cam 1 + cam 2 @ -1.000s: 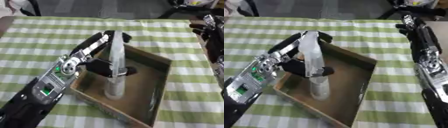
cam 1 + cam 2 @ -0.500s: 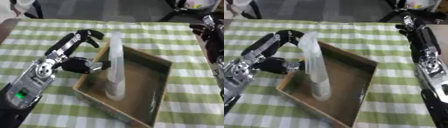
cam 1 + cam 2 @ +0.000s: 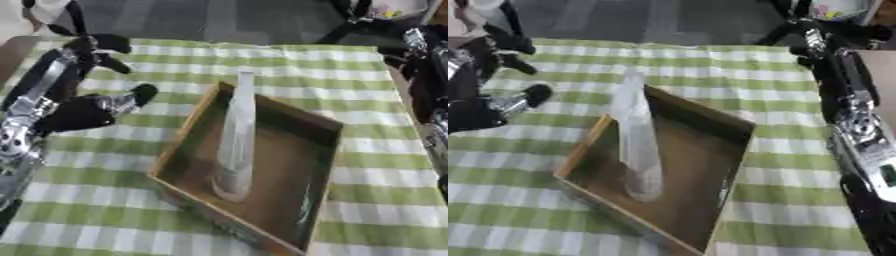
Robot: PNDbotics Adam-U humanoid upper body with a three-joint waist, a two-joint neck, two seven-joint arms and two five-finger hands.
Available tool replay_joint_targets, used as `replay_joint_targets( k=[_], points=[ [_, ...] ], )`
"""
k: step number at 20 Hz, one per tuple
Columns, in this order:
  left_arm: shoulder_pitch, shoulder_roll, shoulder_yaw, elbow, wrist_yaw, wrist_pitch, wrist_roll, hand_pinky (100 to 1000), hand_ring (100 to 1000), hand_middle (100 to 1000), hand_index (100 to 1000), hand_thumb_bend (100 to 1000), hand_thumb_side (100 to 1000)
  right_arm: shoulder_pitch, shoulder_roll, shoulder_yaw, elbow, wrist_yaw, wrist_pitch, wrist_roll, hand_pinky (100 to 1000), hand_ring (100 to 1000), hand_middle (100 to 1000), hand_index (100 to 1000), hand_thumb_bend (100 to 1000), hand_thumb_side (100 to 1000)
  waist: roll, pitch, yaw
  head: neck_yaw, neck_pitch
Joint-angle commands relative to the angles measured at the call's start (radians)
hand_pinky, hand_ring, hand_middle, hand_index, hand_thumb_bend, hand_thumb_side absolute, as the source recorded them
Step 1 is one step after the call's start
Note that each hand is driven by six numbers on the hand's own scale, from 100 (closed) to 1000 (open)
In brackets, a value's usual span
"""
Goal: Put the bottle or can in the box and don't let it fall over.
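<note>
Clear plastic, tall and slim, the bottle [image 3: 236, 140] stands upright inside the brown box [image 3: 302, 210], near its left wall. Green-and-white checked cloth [image 3: 114, 210] covers the table. Left hand [image 3: 83, 107] hangs beside the box's left edge, fingers spread, holding nothing. Right arm [image 3: 855, 125] lies along the table's right edge; its fingers I cannot make out.

Bench covered w/ green-and-white checked cloth [image 3: 105, 210], stripes running askew across view. Bare brown wooden bench corner [image 3: 10, 50] shows at far left edge, beyond cloth. Behind bench: dark grey floor [image 3: 219, 20], smooth, w/ faint paler streaks. Brown wooden surface [image 3: 883, 70] at right edge. Light even, diffuse; no hard shadows on cloth.
</note>
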Motion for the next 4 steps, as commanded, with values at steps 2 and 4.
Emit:
replay_joint_targets(
  k=[2,4],
  points=[
    [0.035,0.058,0.079,-0.024,0.044,-0.012,0.065,1000,671,744,822,533,367,-0.006,-0.033,-0.012,-0.016,-0.009,-0.001,-0.005,900,805,895,870,100,754,0.000,-0.039,0.003,-0.008,0.012],
    [0.065,0.071,0.107,-0.024,0.058,-0.019,0.089,1000,673,749,825,510,383,-0.004,-0.034,-0.014,-0.017,-0.009,-0.002,-0.006,900,805,895,870,100,751,-0.003,-0.044,0.004,-0.011,0.018]
  ],
)
